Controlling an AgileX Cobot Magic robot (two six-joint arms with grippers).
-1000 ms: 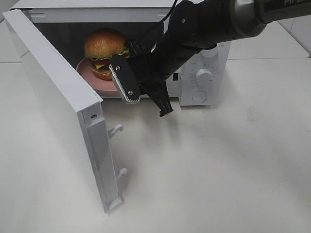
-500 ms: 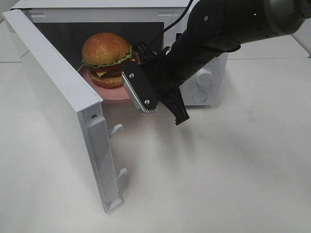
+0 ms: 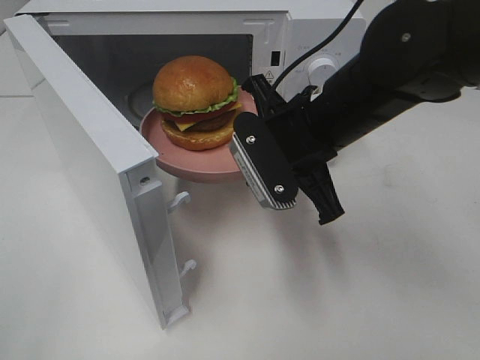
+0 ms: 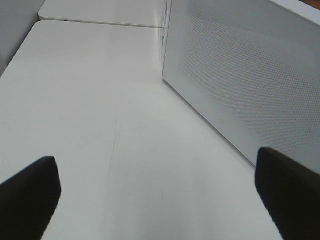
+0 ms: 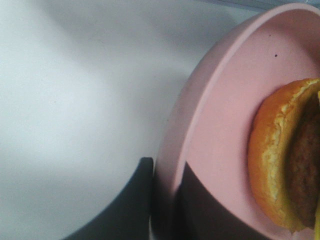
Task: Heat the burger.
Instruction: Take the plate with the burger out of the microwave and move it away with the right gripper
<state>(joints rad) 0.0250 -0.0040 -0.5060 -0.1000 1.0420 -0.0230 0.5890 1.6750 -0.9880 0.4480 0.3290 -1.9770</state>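
The burger point(image 3: 196, 101), with a golden bun, lettuce, tomato and cheese, sits on a pink plate point(image 3: 196, 166) at the mouth of the open microwave point(image 3: 150, 13). My right gripper point(image 3: 247, 105) reaches in from the right and is shut on the plate's right rim. In the right wrist view its dark fingers point(image 5: 135, 200) clamp the pink plate's rim point(image 5: 175, 130), and the burger's bun point(image 5: 272, 165) lies just beyond. My left gripper point(image 4: 160, 200) is open over bare table beside a white perforated face of the microwave point(image 4: 240, 75); it is out of the high view.
The microwave door point(image 3: 90, 150) stands swung open to the left, with two white latch hooks point(image 3: 180, 201) on its edge. The control knob point(image 3: 322, 67) is on the microwave's right panel, behind my right arm. White tabletop point(image 3: 300, 300) spreads in front.
My right gripper has drawn back to the right and toward the front, taking the plate and burger from deeper inside the microwave to its opening. The door has not moved.
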